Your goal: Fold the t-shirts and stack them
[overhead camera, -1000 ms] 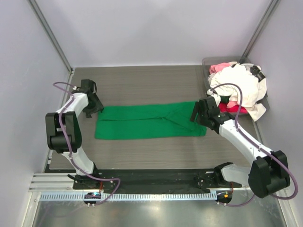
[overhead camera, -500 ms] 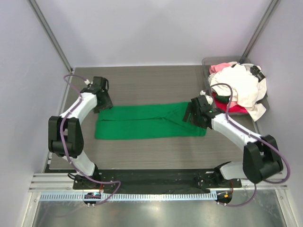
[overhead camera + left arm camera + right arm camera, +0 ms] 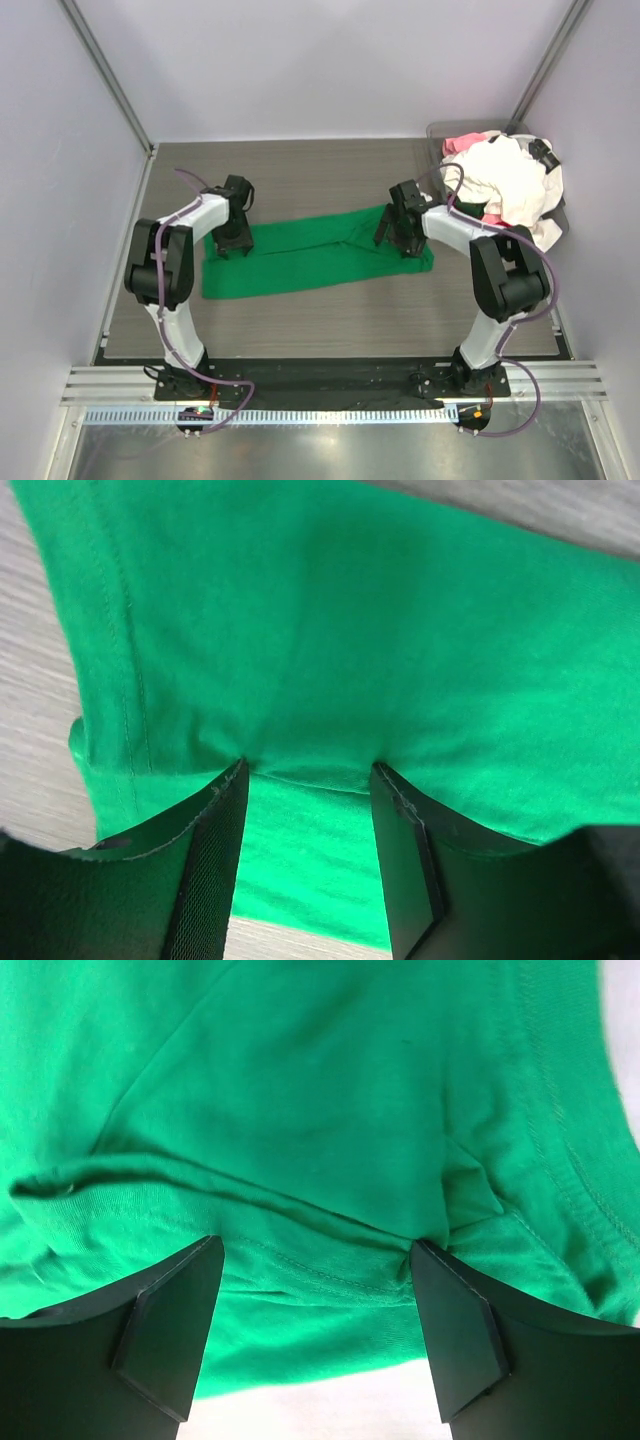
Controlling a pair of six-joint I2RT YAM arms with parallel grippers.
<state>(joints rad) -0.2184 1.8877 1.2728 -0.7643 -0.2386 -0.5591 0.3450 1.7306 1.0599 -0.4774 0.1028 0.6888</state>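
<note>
The green t-shirt [image 3: 310, 258] lies folded into a long strip across the middle of the counter [image 3: 330, 320], its 9 o'clock end a little nearer than the other. The left gripper [image 3: 232, 243] stands on that end and the right gripper [image 3: 398, 238] on the 3 o'clock end. In both wrist views the fingers [image 3: 210, 860] are released, spread apart with their tips touching the cloth at a fold edge. At the counter's 2 o'clock, a clear bin [image 3: 437, 132] holds a heaped white t-shirt [image 3: 510, 185] and a pink t-shirt [image 3: 462, 143].
</note>
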